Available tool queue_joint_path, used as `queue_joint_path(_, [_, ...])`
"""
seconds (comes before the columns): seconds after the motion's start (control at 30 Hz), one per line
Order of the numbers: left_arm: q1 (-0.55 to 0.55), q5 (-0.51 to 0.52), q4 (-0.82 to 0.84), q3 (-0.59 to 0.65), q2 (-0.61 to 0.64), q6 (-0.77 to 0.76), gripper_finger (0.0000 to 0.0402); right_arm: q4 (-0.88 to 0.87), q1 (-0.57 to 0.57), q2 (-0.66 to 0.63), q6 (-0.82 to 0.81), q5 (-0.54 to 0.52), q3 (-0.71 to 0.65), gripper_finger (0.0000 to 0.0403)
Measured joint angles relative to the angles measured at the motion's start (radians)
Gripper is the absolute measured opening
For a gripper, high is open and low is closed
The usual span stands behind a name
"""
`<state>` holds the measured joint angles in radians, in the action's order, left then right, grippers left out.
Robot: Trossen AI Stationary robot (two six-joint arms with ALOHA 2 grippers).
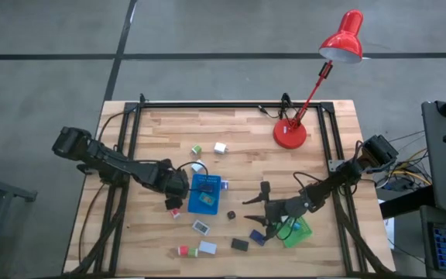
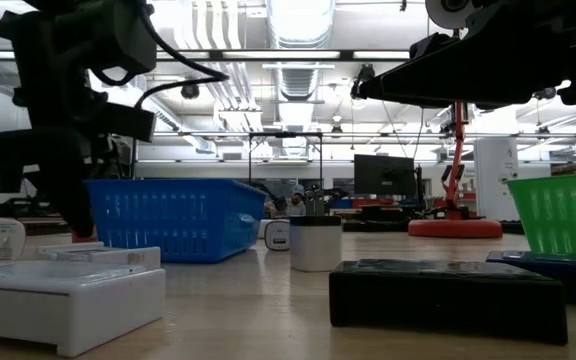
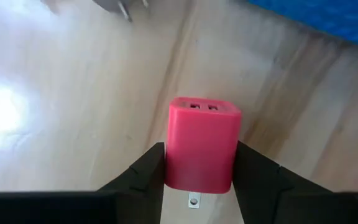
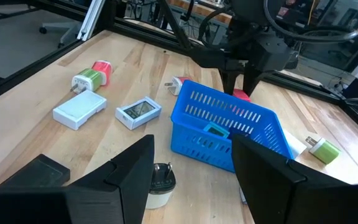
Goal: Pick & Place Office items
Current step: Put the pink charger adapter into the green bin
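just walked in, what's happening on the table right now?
The left gripper is down at the table beside the blue tray, its fingers against both sides of a small red charger block. The right gripper hangs open, holding nothing, by the green tray. Other small office items lie scattered on the table. A red desk lamp stands at the far edge.

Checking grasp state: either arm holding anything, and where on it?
Left gripper: fingers against the two side faces of the red charger block. Right gripper: open, empty.
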<state>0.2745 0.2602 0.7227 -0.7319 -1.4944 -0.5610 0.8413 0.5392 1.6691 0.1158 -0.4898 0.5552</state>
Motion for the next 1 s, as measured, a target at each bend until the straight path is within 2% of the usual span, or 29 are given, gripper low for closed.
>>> queue_joint_path(0.2, [0.030, 0.098, -0.029, 0.000, 0.000, 0.000, 0.0146, 0.000, 0.000, 0.000, 0.000, 0.000, 0.000, 0.0210])
queue_joint_path(0.53, [0.049, 0.150, -0.039, 0.000, 0.031, 0.007, 0.0146, 0.000, 0.000, 0.000, -0.004, 0.000, 0.000, 0.0210])
queue_joint_path(0.87, [0.100, 0.283, -0.051, 0.001, 0.147, 0.018, 0.0146, 0.010, 0.000, 0.000, 0.000, 0.000, 0.000, 0.0210])
queue_joint_path(1.0, [0.130, 0.327, -0.134, 0.013, 0.204, 0.083, 0.0146, 0.032, -0.004, 0.000, 0.022, 0.000, 0.000, 0.0210])
